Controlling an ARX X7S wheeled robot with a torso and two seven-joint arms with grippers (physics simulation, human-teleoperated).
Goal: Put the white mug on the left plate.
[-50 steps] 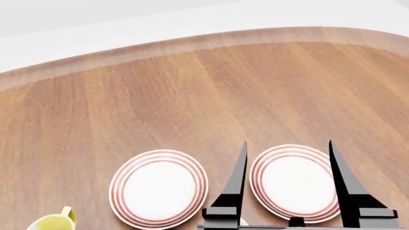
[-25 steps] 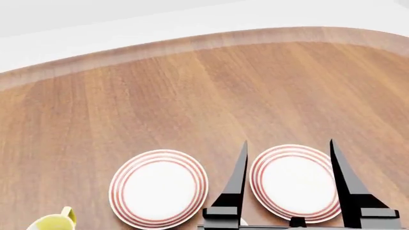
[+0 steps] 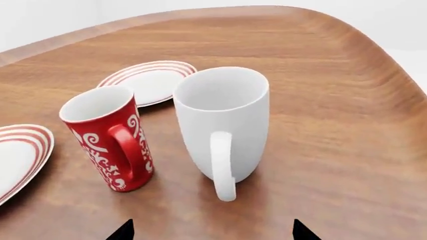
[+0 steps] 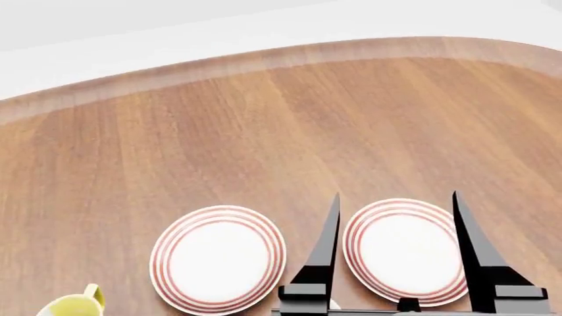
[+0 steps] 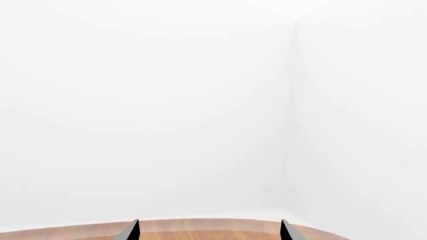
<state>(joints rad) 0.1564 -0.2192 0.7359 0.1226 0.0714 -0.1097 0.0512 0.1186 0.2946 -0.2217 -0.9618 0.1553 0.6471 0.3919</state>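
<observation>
Bright even light, soft shadows, sharp

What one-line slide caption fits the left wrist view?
The white mug and a red patterned mug stand upright and apart on the wooden table, two red-ringed plates beyond them.

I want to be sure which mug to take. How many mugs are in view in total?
3. The white mug and the red mug stand side by side before the left gripper. The yellow mug sits at the head view's lower left edge. Others may be hidden.

left plate (image 4: 218, 258) left of right plate (image 4: 406, 251) | white mug (image 3: 224, 127) beside red mug (image 3: 109, 135), apparently apart
</observation>
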